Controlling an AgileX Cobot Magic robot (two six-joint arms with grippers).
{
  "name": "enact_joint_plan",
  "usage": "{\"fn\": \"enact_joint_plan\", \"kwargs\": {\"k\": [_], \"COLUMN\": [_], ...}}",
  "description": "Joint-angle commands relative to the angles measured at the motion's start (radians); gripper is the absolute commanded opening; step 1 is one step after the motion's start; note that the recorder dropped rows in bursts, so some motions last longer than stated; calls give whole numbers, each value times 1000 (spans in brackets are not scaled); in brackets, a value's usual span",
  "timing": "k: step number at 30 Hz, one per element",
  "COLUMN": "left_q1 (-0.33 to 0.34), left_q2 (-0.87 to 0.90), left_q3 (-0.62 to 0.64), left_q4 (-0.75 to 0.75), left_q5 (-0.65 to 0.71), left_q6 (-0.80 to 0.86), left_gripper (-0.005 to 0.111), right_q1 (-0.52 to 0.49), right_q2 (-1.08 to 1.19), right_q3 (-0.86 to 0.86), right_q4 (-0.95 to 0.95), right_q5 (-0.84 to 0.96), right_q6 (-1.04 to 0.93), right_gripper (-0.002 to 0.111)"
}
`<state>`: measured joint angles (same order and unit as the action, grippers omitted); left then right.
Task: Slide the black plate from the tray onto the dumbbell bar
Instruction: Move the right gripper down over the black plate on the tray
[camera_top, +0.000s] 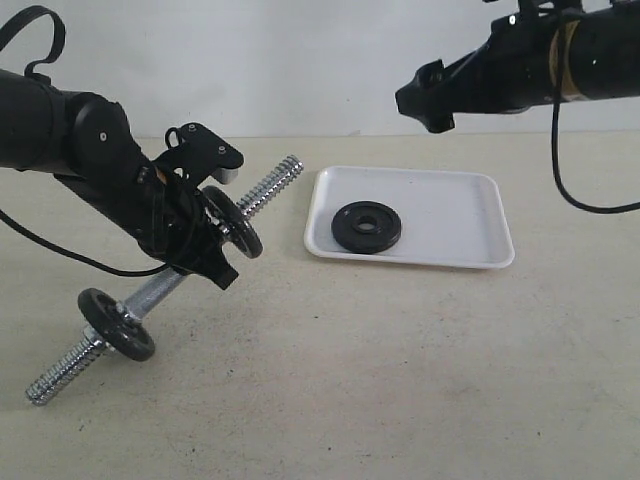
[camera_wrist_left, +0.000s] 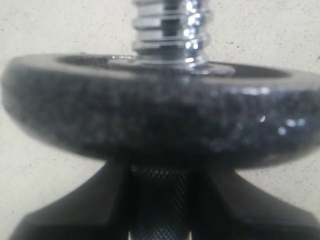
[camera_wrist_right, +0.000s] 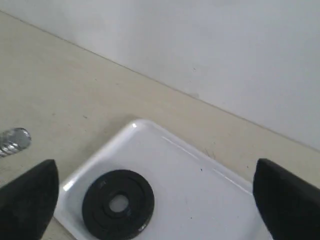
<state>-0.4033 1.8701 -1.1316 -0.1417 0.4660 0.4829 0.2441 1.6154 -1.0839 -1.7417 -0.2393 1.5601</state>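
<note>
The black plate (camera_top: 366, 227) lies flat in the left part of the white tray (camera_top: 450, 215); the right wrist view also shows this plate (camera_wrist_right: 118, 204) in the tray (camera_wrist_right: 200, 195). My right gripper (camera_top: 432, 108) hangs high above the tray, open and empty (camera_wrist_right: 157, 200). The chrome dumbbell bar (camera_top: 268, 188) is tilted, its far threaded end raised toward the tray. My left gripper (camera_top: 212, 240) is shut on its knurled middle (camera_wrist_left: 160, 200). Two other black discs sit on the bar, one just past the jaws (camera_top: 236, 222) (camera_wrist_left: 160, 115) and one near the low end (camera_top: 118, 322).
The bar's low threaded end (camera_top: 55, 378) rests on the beige tabletop at the front left. Its raised tip (camera_wrist_right: 14, 140) ends a short way left of the tray. A white wall stands behind the table.
</note>
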Motion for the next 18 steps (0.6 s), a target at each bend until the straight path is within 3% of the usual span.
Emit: {"fn": "enact_joint_plan", "kwargs": {"k": [1, 5, 10, 18], "left_q1": [2, 2, 2, 2], "left_q2": [-56, -56, -56, -56], "left_q3": [-27, -27, -27, -27], "left_q4": [-12, -12, -12, -12], "left_q5": [-65, -61, -61, -51], "left_q6": [-4, -4, -4, -4], "left_gripper": [4, 4, 4, 4], "right_q1": [0, 0, -2, -2], "right_q2": [54, 81, 67, -20], "right_q3": [-6, -6, -8, -130], "right_q4": [-3, -3, -3, -3], "right_q5": [-35, -134, -150, -86], "right_q6": [98, 195, 170, -432], "right_gripper": [101, 98, 98, 98]}}
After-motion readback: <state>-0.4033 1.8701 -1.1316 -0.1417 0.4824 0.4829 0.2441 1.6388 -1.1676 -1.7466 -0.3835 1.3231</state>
